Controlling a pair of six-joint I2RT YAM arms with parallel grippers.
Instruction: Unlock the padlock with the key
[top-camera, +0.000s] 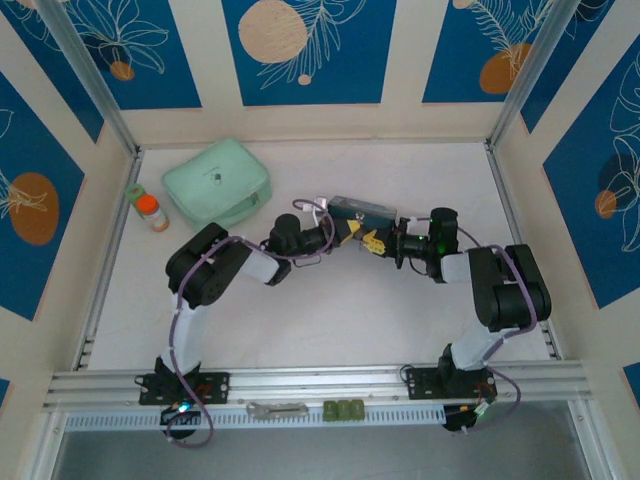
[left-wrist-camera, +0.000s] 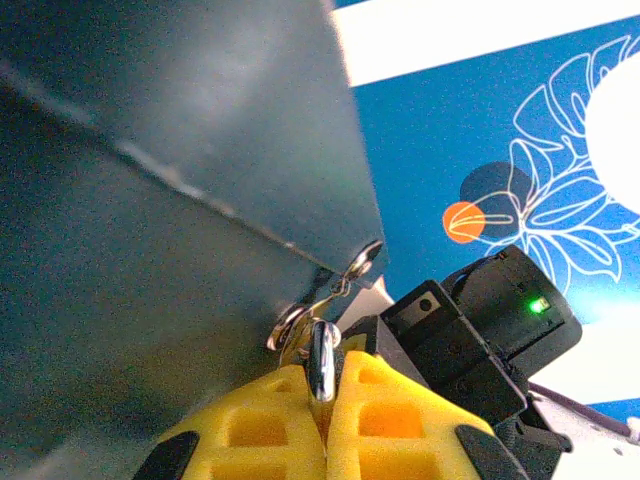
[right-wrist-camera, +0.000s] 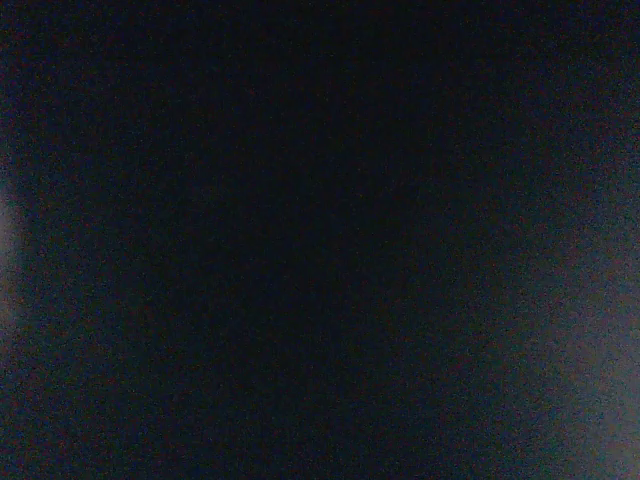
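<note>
The blue tin (top-camera: 362, 209) sits between both grippers at mid-table; its dark side (left-wrist-camera: 170, 200) looms close in the left wrist view. My left gripper (left-wrist-camera: 325, 378) is shut on the key (left-wrist-camera: 320, 358), a thin silvery piece seen edge-on, with a small ring (left-wrist-camera: 283, 328) beside it. A silvery loop (left-wrist-camera: 366, 260) hangs at the tin's corner just above; the padlock's dark body is hidden. My right gripper (top-camera: 378, 243) reaches the tin from the right, its black body (left-wrist-camera: 480, 335) facing the left fingers. The right wrist view is black.
A mint-green pouch (top-camera: 216, 182) lies at the back left, with an orange-capped bottle (top-camera: 152, 212) beside it. A flat grey metal bar (top-camera: 277, 408) and green blocks (top-camera: 343, 410) rest on the front rail. Aluminium posts frame the table's sides.
</note>
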